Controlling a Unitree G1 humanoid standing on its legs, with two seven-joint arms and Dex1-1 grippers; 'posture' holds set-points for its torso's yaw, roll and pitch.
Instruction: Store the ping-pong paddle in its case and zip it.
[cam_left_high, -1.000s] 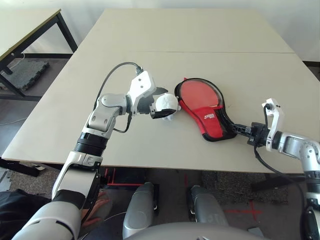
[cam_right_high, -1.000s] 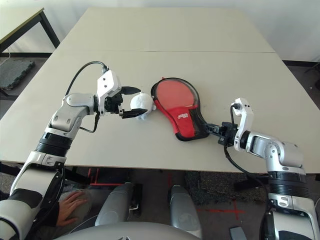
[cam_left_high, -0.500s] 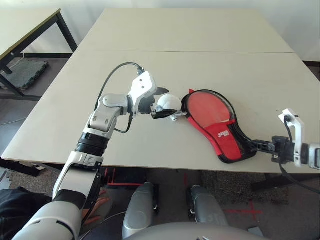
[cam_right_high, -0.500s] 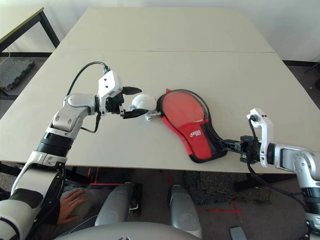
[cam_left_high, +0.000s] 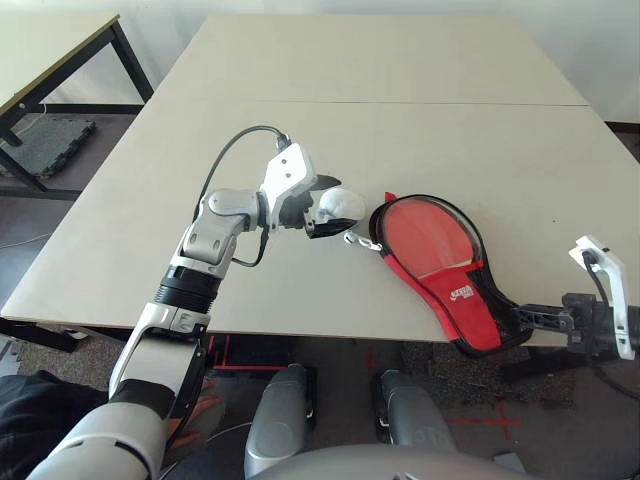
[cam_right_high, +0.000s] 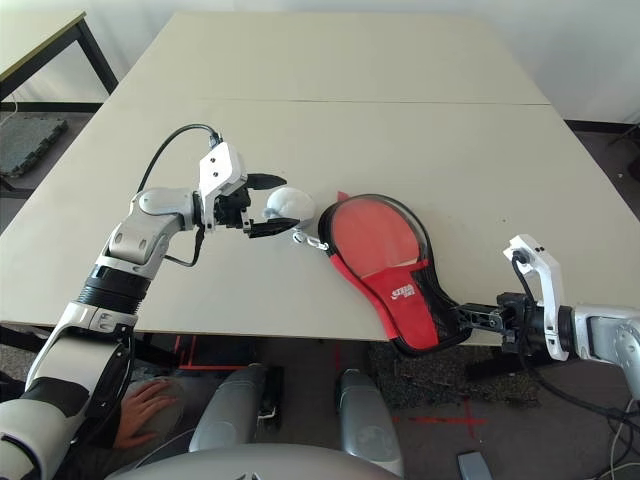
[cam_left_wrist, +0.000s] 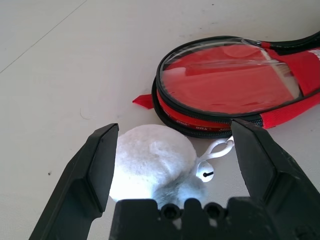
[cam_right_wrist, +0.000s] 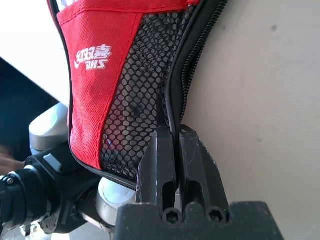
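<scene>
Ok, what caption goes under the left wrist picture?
Open left claw around the fluffy pompom, beside the red case.

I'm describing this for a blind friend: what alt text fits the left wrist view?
Two open black fingers flank a fluffy white pompom on a pale table. Just beyond lies the red case, black zip around its rim.

Left tool agape, right tool pinched
</scene>
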